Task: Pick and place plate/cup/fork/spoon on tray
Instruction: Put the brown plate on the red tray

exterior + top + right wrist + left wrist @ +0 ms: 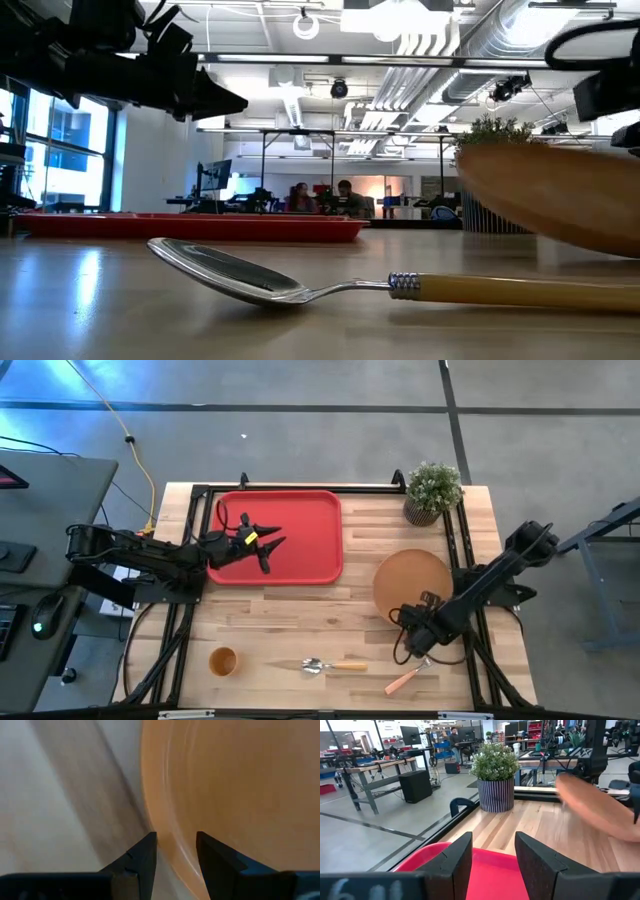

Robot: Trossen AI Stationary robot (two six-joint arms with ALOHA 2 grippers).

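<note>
The orange plate (412, 582) is at the table's right and shows tilted in the low view (560, 195) and the left wrist view (600, 807). My right gripper (412, 622) is part open at the plate's near rim. My left gripper (265, 545) hangs open and empty above the red tray (300, 510), which lies flat at the far left. The orange-yellow cup (222, 660) stands near the front left. The spoon (330, 666) and the fork (408, 678) lie flat near the front edge. My right gripper's two fingers stand apart at the plate's rim (170, 827), at the plate's near edge. The fingers come slanting from the table's near right side. The plate sits tilted, its side toward the tray raised off the table; whether any part touches the wood, I cannot tell.
A potted plant (432, 492) stands at the far right corner, beyond the plate. Black frame rails (460, 550) run along the table's edges. Bare wood lies between tray, plate and cutlery. People sit in the room beyond the table (330, 198).
</note>
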